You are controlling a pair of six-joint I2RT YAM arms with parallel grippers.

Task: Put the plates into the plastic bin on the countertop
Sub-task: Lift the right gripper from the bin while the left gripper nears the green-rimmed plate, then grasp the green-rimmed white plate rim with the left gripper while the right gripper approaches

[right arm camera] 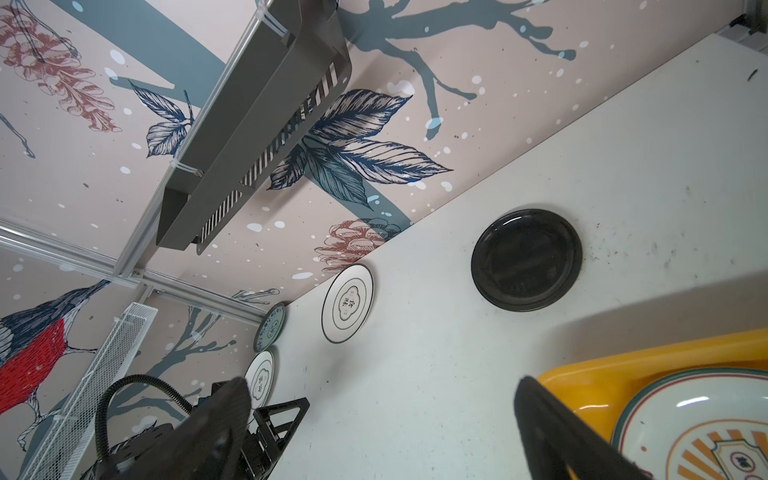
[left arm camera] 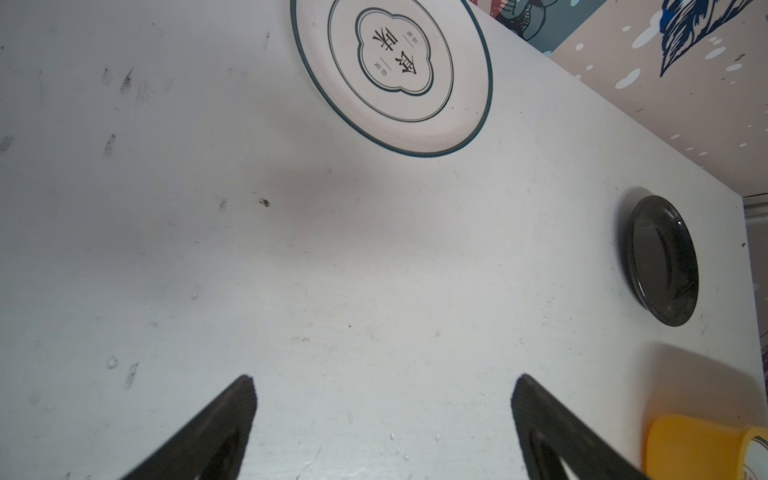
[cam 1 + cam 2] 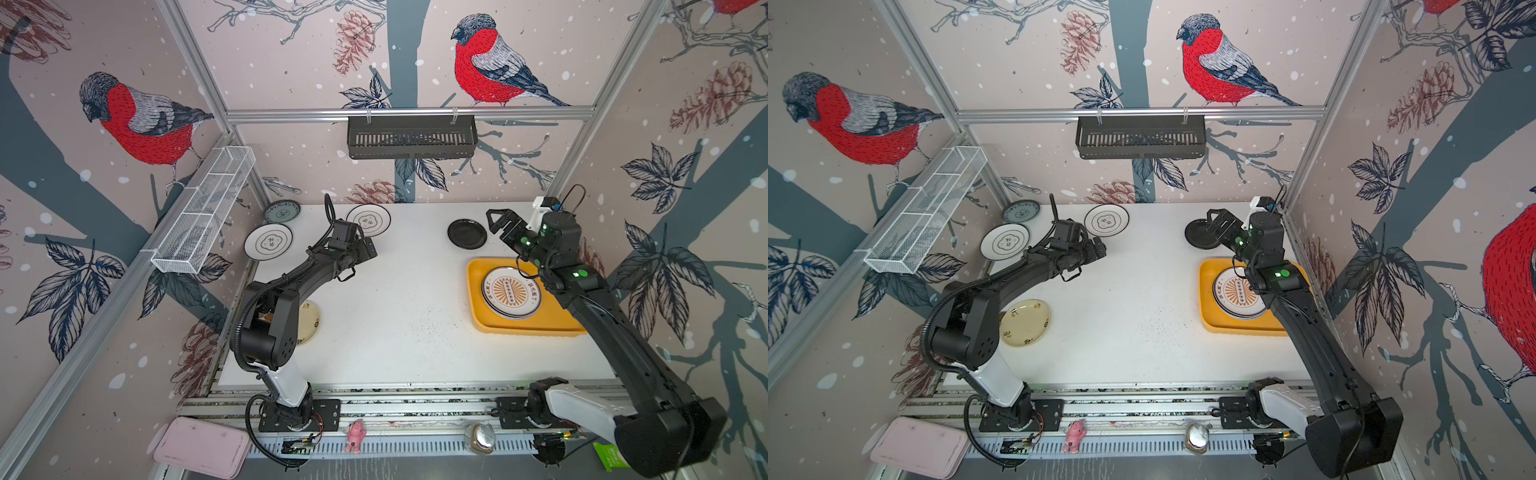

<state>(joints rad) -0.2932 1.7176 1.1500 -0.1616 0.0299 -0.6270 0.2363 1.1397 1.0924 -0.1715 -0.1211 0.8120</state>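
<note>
The yellow plastic bin lies on the right of the white countertop and holds a sunburst plate. A black plate lies behind the bin. White flower-outline plates rest at the back centre and at the left. A grey-teal plate sits in the back left corner. A cream plate lies beside the left arm's base. My left gripper is open and empty, just in front of the back-centre plate. My right gripper is open and empty, raised beside the black plate.
A black slotted basket hangs on the back wall. A white wire shelf is fixed to the left wall. In front of the countertop lie a pink tray, a pink figure and a shiny round object. Dark crumbs speckle the middle.
</note>
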